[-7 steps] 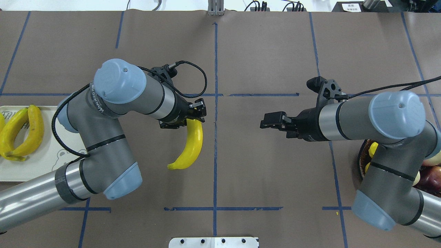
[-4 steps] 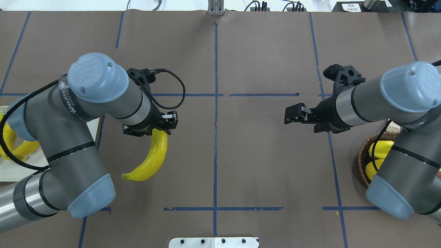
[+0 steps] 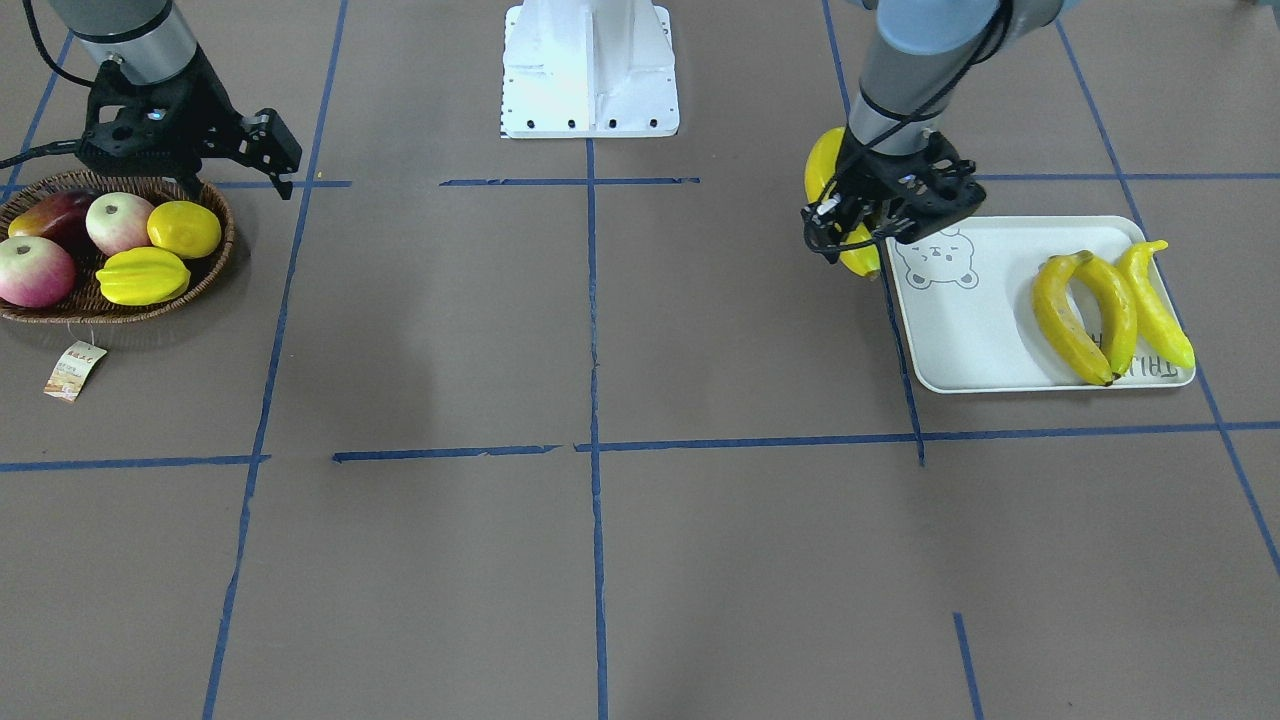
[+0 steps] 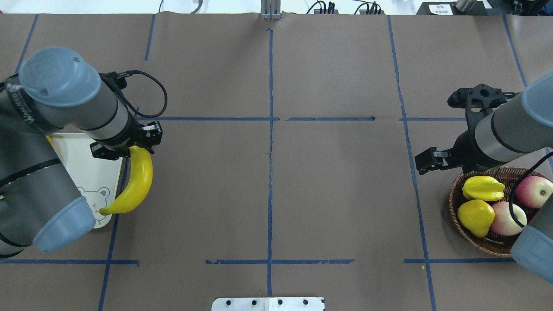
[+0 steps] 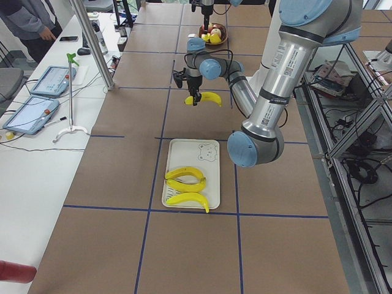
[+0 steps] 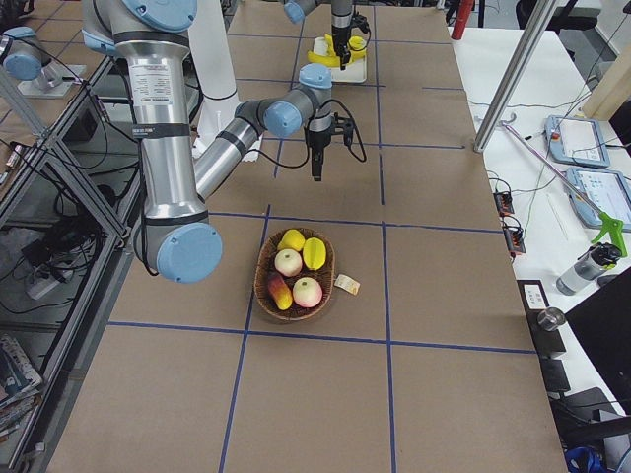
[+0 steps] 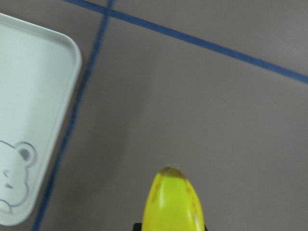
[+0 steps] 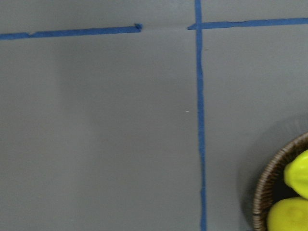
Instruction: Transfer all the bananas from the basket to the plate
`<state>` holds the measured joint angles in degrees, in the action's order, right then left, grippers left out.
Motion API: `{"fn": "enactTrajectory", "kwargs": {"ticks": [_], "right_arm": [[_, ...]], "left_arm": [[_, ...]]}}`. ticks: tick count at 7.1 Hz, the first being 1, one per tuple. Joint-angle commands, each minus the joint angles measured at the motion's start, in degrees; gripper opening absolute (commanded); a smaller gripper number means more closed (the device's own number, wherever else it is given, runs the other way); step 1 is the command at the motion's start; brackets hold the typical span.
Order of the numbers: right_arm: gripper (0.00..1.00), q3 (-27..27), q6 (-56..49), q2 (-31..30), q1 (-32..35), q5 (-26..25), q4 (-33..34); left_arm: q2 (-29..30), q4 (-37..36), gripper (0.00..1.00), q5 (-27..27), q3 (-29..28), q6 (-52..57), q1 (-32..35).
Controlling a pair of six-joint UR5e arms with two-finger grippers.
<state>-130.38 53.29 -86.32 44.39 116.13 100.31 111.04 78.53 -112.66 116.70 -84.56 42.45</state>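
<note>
Front view shows what overhead hides: three bananas point(image 3: 1110, 305) lie side by side at the lettered end of the plate point(image 3: 960, 340). In the overhead view the left arm's bulk covers that end. Overhead gives the fourth banana point(image 4: 138, 183) almost whole, where the front view has it mostly hidden behind the left tool point(image 3: 880, 215).

Left tool is clamped around the middle of that banana and points straight down. The fruit is held level, crosswise between its fingers, clear of the table point(image 4: 268, 194). It sits just beside the plate's edge at the bear-print end, and in the overhead view its lower tip overlaps the plate corner. Left wrist view: the banana tip is over bare table, with the plate rim off to the side. Left arm is folded back on itself, elbow low and near the robot.

Right tool point(image 4: 425, 162) points down over the table, just beside the basket point(image 4: 456, 203) rim on the side toward the table middle, and grips nothing. Its jaws are wide open. Right wrist view catches only the basket rim and two yellow fruits.

The basket holds a star fruit point(image 3: 143, 276), a lemon point(image 3: 184, 228), two apples point(image 3: 118, 222) and one darker fruit. A paper tag point(image 3: 72, 368) lies beside it.
</note>
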Motion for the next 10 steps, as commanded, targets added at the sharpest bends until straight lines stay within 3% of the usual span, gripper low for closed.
{"fn": "enactTrajectory", "kwargs": {"ticks": [1, 3, 5, 7, 10], "right_arm": [[1.00, -0.31, -9.49, -4.64, 4.46, 1.98, 0.59], [1.00, -0.05, -9.96, -5.00, 4.92, 2.26, 0.59], [1.00, -0.05, -9.96, -5.00, 4.92, 2.26, 0.59], [1.00, -0.13, -9.87, -4.91, 4.92, 2.17, 0.59], [1.00, -0.31, -9.61, -4.74, 4.92, 2.17, 0.59]], "left_arm": [[-9.04, 9.99, 0.00, -0.01, -0.07, -5.32, 5.43], [-15.31, 22.14, 0.00, -0.01, -3.99, -6.39, 7.46], [-17.07, 37.05, 0.02, -0.10, -13.82, -11.92, 7.82], [-19.10, 45.36, 0.05, -0.19, -20.17, -11.06, 8.61], [-20.69, 55.91, 0.20, -0.37, -29.22, -7.90, 10.54]]}}
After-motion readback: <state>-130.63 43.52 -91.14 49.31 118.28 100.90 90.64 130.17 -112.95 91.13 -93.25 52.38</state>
